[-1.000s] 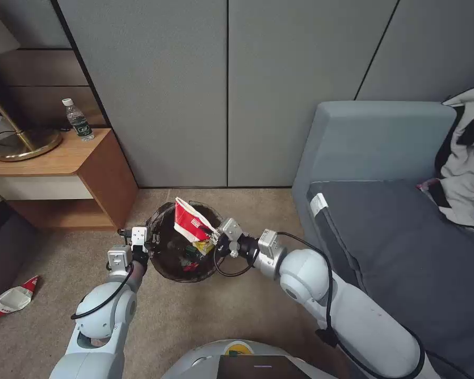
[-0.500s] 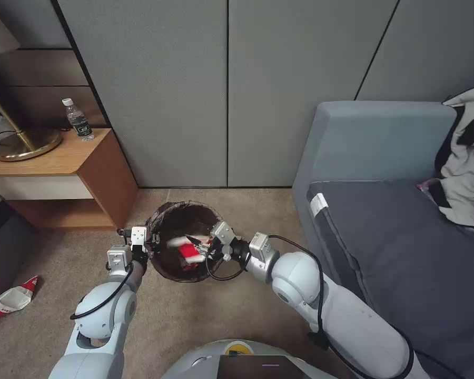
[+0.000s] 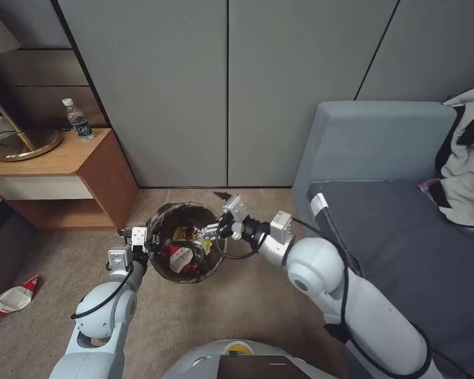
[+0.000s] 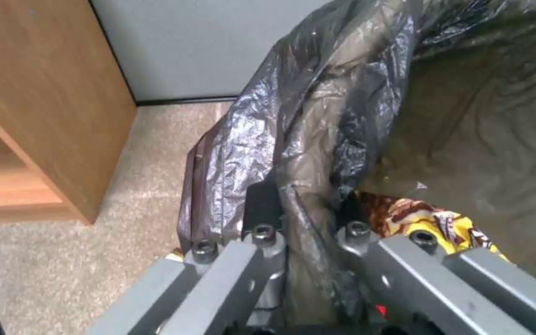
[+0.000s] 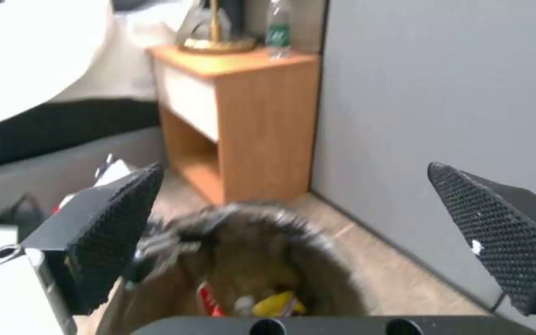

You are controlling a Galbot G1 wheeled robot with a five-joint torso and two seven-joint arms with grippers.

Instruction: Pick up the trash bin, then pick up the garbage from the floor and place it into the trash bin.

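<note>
The trash bin (image 3: 169,218), round and lined with a dark crinkly bag, stands in front of me on the carpet floor (image 3: 237,300). My left gripper (image 3: 148,245) is shut on its near-left rim, and in the left wrist view the fingers (image 4: 262,200) pinch the bag-covered trash bin (image 4: 318,139) edge. Inside lie garbage pieces: a crushed red-and-white cup (image 3: 180,258) and a yellow wrapper (image 3: 184,232) (image 4: 442,223). My right gripper (image 3: 216,213) (image 5: 305,232) hangs open and empty over the bin's far-right rim. Another crushed cup (image 3: 13,300) lies on the floor at far left.
A wooden nightstand (image 3: 63,173) with a brass lamp base (image 3: 23,143) and a water bottle (image 3: 78,120) stands at the left, close to the bin. A grey sofa (image 3: 395,221) with a clothes heap (image 3: 466,158) is at the right. Grey wall panels (image 3: 226,95) rise behind.
My right gripper dipped into the bin with the red-and-white cup, let it go, and has risen open to the far-right rim. The cup now lies inside. The left arm has not moved.
</note>
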